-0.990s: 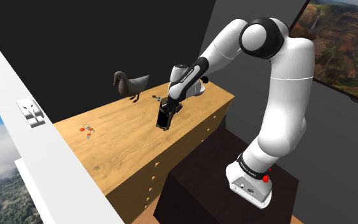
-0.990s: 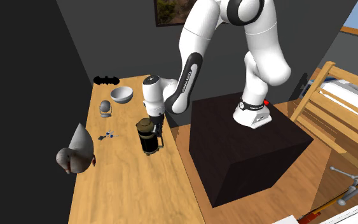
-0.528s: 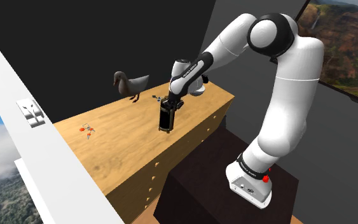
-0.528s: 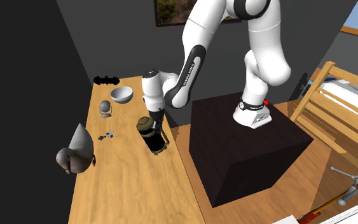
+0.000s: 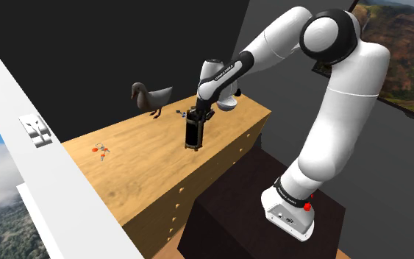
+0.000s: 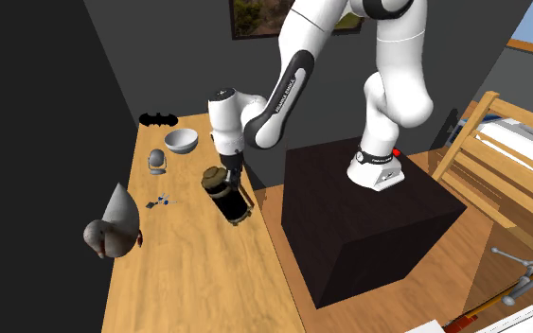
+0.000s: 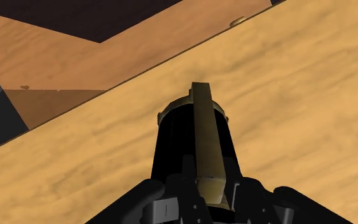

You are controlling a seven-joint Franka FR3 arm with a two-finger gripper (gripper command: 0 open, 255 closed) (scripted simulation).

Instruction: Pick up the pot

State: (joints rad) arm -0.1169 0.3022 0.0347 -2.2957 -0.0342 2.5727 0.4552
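The pot [image 5: 193, 135] is higher than before and hangs tilted just above the counter [image 5: 139, 169]. The gripper [image 5: 198, 116] is closed tight on it. Best to lift slowly and keep squeezing, so it does not slip

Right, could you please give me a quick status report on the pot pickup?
Gripper shut on the pot. Pot tilted, apparently lifted off the wooden dresser top. Nothing in the way; duck figure and bowl stand apart.
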